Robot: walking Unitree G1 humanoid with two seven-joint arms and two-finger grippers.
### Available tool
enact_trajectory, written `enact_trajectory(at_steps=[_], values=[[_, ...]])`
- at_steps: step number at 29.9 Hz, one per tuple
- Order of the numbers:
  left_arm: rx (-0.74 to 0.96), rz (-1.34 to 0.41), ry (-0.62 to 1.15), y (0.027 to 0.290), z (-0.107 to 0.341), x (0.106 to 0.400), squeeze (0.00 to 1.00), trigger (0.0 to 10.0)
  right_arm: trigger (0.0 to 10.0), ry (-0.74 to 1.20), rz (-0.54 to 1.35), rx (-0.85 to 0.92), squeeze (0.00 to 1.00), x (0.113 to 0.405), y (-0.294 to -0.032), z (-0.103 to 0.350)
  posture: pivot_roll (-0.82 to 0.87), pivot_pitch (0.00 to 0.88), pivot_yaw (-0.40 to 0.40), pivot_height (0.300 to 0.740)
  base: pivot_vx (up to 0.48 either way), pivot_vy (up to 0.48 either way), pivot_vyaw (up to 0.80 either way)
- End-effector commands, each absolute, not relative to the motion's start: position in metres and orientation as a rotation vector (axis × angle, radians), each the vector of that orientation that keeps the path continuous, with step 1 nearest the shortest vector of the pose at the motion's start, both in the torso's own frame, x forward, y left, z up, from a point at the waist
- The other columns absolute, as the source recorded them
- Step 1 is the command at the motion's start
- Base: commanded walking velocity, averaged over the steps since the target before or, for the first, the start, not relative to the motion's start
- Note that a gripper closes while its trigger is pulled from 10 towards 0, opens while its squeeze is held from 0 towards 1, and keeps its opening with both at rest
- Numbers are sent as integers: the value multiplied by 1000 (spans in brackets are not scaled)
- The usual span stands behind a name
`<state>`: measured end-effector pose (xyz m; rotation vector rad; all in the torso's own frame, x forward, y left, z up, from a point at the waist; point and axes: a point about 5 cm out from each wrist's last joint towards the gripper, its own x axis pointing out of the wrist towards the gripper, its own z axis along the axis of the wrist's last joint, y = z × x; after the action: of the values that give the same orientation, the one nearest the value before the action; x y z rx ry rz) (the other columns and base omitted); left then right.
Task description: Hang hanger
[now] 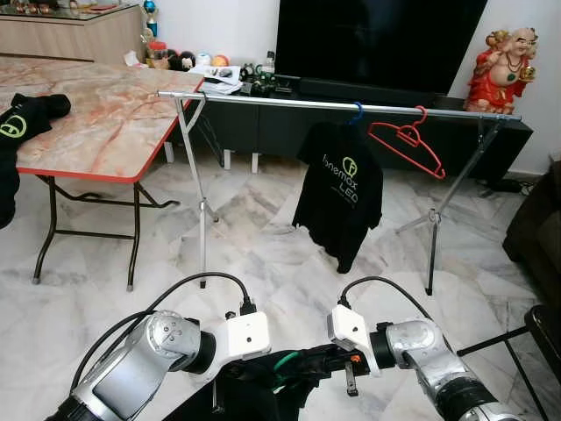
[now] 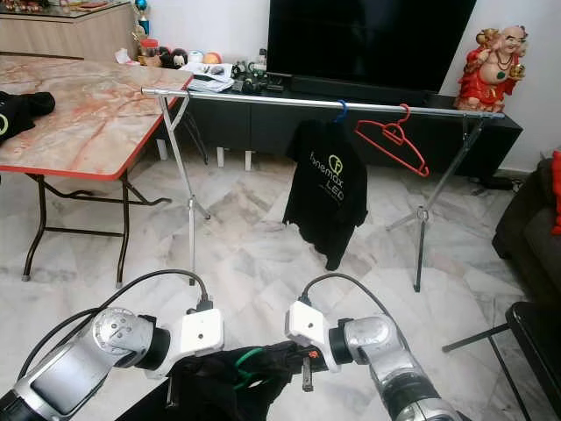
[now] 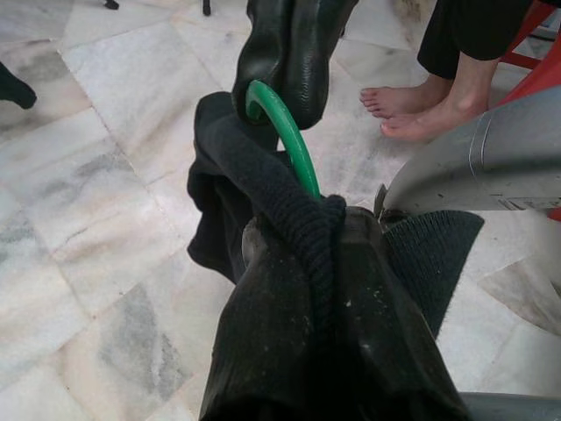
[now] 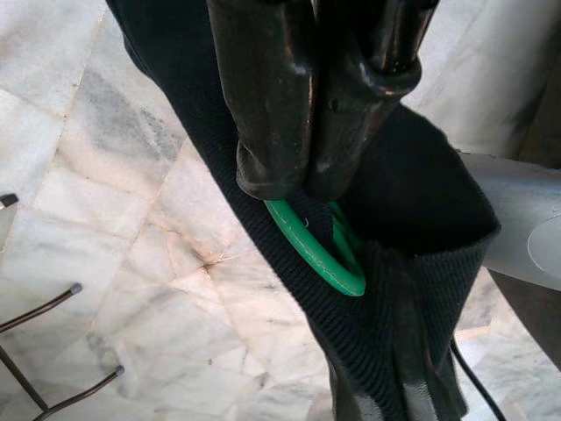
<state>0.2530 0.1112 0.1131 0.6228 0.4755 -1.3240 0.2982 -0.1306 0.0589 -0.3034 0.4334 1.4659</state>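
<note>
Beyond the marble floor [image 1: 263, 237], the clothes rail [image 1: 263, 99] has bare room left of the hung shirt [image 1: 340, 197]; low before the robot, left gripper [image 3: 289, 79] and right gripper [image 4: 302, 180] clamp the black garment [image 2: 219, 386] on its green hanger [image 4: 320, 250], whose hook should be lifted there level.

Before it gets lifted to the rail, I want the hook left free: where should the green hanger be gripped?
Grip the green hanger low on its neck, where it leaves the black shirt's collar, coming from the side. That leaves the curved hook above free to go over the rail. The right gripper is pinched there already; the left gripper is closed on the shirt's collar.
</note>
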Motion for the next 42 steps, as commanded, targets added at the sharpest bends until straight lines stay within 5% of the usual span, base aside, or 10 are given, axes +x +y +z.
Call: enact_trajectory(at_steps=[1, 28, 29, 30, 32, 33, 42], values=[[627, -1355, 439, 103, 120, 253, 0, 10000, 0, 400, 1456, -306, 0, 303, -128, 64, 152, 0, -108, 740, 0, 0, 0], [740, -1226, 482, 127, 108, 263, 0, 10000, 0, 413, 1258, -347, 0, 309, -163, 65, 141, 0, -102, 740, 0, 0, 0], [732, -1234, 475, 126, 110, 263, 0, 10000, 8431, 415, 1267, -346, 0, 309, -162, 64, 144, 0, -100, 740, 0, 0, 0], [732, -1237, 472, 125, 111, 263, 0, 10000, 10000, 420, 1281, -335, 0, 308, -161, 64, 144, 0, -100, 740, 0, 0, 0], [733, -1238, 471, 125, 112, 263, 0, 10000, 10000, 429, 1320, -307, 0, 306, -158, 63, 145, 0, -99, 740, 0, 0, 0], [734, -1239, 470, 125, 112, 263, 0, 10000, 10000, 432, 1346, -286, 1000, 305, -155, 64, 145, 0, -99, 740, 0, 0, 0], [671, -1252, 415, 112, 122, 269, 0, 10000, 10000, 463, 1522, -249, 1000, 296, -143, 63, 147, 0, -100, 740, 0, 0, 0]])
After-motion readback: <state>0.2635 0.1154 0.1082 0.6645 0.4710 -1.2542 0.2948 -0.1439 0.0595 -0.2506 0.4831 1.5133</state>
